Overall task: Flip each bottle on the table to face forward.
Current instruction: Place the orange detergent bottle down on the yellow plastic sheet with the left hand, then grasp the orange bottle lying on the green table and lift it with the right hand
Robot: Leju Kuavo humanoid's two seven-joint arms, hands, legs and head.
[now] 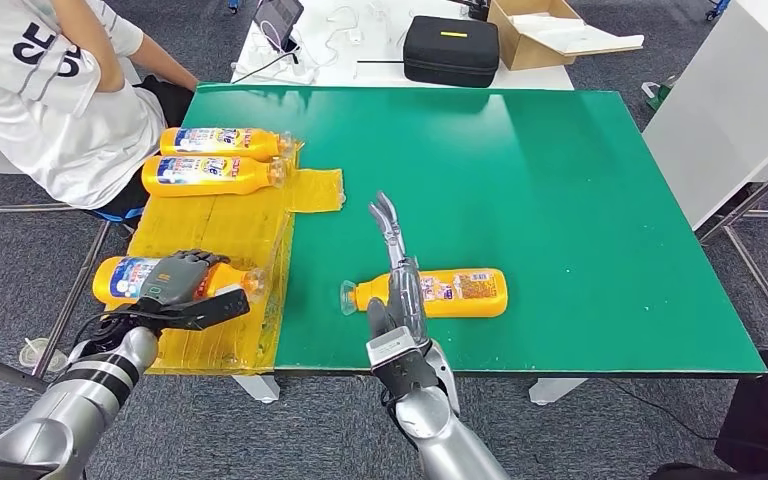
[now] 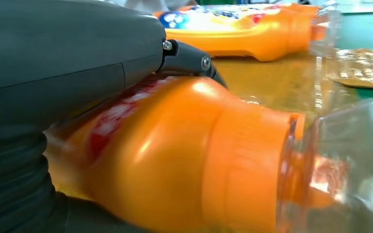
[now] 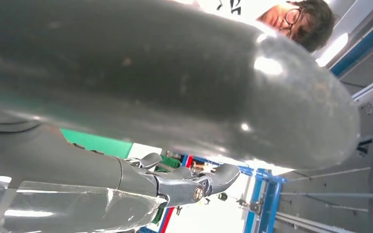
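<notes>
Our left hand grasps a bottle on the yellow mat, fingers over its label. Our right hand, fingers straight and released, rests on another bottle lying on the green table right of the mat, holding nothing

Green table right and far of the lone bottle is free room. Left side blocked: yellow mat, three bottles, seated person just beside.
</notes>
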